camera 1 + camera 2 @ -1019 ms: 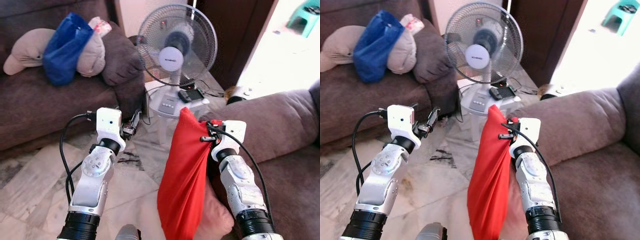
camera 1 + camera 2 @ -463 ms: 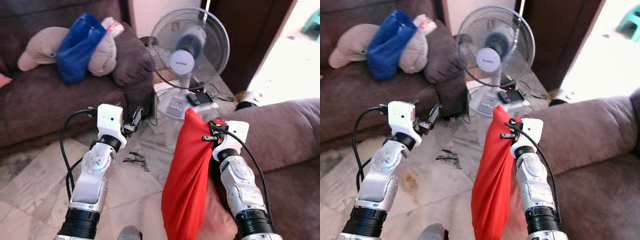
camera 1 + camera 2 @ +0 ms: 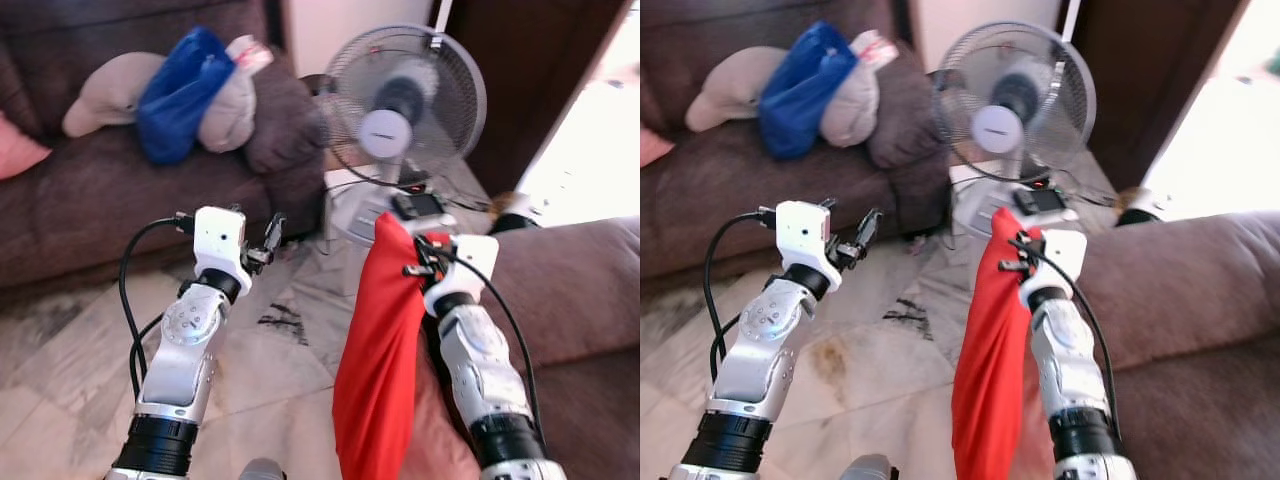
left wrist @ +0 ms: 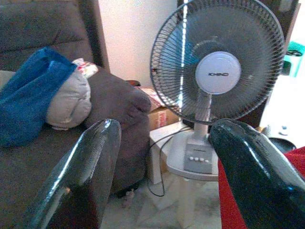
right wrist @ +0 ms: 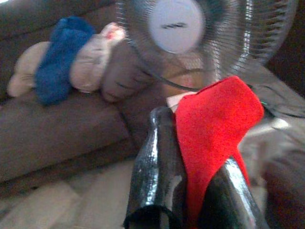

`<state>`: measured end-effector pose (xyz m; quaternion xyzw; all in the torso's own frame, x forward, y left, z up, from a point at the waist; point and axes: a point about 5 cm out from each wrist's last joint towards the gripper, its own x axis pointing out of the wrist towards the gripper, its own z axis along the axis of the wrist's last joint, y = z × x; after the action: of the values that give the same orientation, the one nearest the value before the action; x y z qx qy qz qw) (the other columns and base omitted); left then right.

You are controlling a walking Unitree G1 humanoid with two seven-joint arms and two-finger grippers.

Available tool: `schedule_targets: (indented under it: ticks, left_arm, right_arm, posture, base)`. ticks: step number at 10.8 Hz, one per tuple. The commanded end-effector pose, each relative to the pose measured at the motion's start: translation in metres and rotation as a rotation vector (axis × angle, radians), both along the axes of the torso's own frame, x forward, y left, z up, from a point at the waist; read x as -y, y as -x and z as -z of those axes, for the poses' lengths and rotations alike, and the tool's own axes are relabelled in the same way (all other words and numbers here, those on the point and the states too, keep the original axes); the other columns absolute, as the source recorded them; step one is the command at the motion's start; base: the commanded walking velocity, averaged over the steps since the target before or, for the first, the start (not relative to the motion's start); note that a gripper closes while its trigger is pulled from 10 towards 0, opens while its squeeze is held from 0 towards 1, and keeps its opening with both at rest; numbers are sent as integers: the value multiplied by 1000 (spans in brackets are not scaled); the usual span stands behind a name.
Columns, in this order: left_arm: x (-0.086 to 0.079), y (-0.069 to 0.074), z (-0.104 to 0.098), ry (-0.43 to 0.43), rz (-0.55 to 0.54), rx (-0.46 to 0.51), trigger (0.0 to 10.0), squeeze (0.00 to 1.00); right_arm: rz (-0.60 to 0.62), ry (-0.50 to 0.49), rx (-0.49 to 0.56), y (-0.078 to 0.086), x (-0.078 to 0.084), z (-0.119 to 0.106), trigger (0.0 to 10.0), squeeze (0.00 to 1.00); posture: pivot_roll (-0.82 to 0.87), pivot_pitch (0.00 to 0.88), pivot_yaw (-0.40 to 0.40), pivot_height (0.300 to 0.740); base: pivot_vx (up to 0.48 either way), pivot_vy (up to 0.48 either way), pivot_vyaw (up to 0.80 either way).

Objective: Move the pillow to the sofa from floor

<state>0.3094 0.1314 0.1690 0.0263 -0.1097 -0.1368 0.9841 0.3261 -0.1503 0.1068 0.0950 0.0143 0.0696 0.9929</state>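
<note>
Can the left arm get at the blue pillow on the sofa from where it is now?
Probably not yet. The left gripper is open and free, but the blue pillow lies well beyond it on the sofa, with bare floor between. Nothing blocks the way.

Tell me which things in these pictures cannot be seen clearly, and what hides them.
- Red pillow: its lower end is cut off by the frame edge in the left eye view.
- Right gripper: the pillow covers the finger gap in the right wrist view.
- Fan: blurred there.
</note>
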Motion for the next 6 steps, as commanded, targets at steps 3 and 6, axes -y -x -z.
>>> schedule_targets:
  ticks: [3,6]
  left_arm:
    - [0,-1,-6,-1,6,17,10000,0]
    - [0,-2,-7,-3,11,20,10000,0]
  right_arm:
    - [-164,-53,243,-8,-18,-55,10000,0]
    - [-302,-108,283,-1,-25,-62,10000,0]
  posture:
    - [123,0,7,740]
    - [124,0,14,740]
  base:
    - [0,0,0]
    - [0,0,0]
